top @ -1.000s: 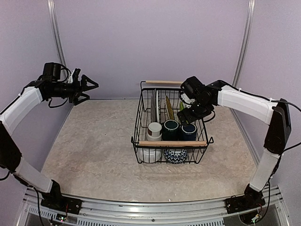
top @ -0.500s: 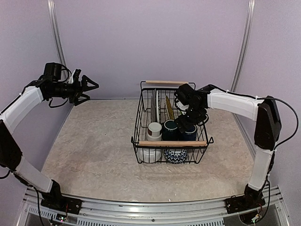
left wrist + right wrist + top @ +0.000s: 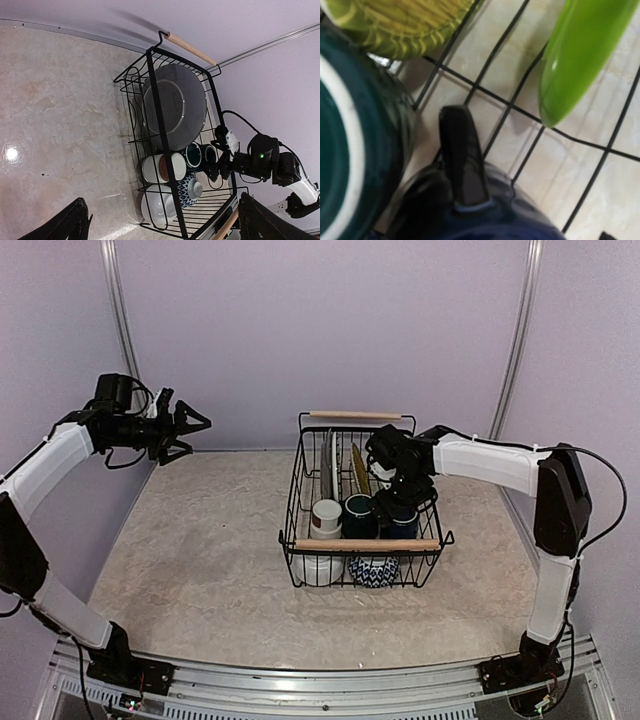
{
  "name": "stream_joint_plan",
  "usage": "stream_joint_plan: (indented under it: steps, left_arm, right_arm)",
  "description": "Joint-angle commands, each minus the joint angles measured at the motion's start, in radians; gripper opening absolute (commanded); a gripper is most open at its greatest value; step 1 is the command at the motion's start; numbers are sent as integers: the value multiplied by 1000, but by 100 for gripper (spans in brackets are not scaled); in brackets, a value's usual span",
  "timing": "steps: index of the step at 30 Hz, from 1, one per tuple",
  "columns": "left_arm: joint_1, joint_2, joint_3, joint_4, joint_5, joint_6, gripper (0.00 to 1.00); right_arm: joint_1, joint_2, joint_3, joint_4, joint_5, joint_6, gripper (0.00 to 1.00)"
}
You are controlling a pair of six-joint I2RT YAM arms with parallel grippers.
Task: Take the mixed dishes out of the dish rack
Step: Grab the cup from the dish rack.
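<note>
The dish rack (image 3: 300, 502) stands mid-table holding the mixed dishes: a white-brown cup (image 3: 326, 517), dark green mug (image 3: 359, 512), navy mug (image 3: 402, 522), white bowl (image 3: 318, 566), patterned bowl (image 3: 373, 571) and upright plates (image 3: 357, 470). My right gripper (image 3: 396, 502) is down inside the rack, right over the navy mug (image 3: 485, 220) and its handle (image 3: 462, 155), beside the dark green mug (image 3: 345, 150); it holds nothing, and only one fingertip shows, at the corner. My left gripper (image 3: 195, 424) is open and empty, high at the far left.
The left wrist view shows the rack (image 3: 155, 115) from the side with a grey dish (image 3: 175, 105) upright in it. A lime-green plate (image 3: 580, 55) and a ribbed yellow-green dish (image 3: 405, 25) stand close behind the mugs. Purple walls enclose the table.
My right gripper has moved almost straight down into the rack, to just over the navy mug. The left arm has not moved.
</note>
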Motion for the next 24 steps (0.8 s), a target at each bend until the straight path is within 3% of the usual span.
stream_joint_plan:
  steps: [1, 14, 20, 24]
  left_arm:
    - [-11, 17, 34, -24, -3, 18, 99]
    - [-19, 31, 42, -37, -15, 23, 99]
    - [-21, 38, 41, -39, -17, 24, 99]
    - [-22, 42, 44, -40, -16, 24, 99]
  right_arm:
    - [-3, 35, -45, -2, 35, 26, 100]
    - [-11, -4, -101, 27, 11, 30, 93]
    - [-11, -51, -88, 30, 1, 35, 79]
    - [-10, -91, -84, 42, -2, 31, 64]
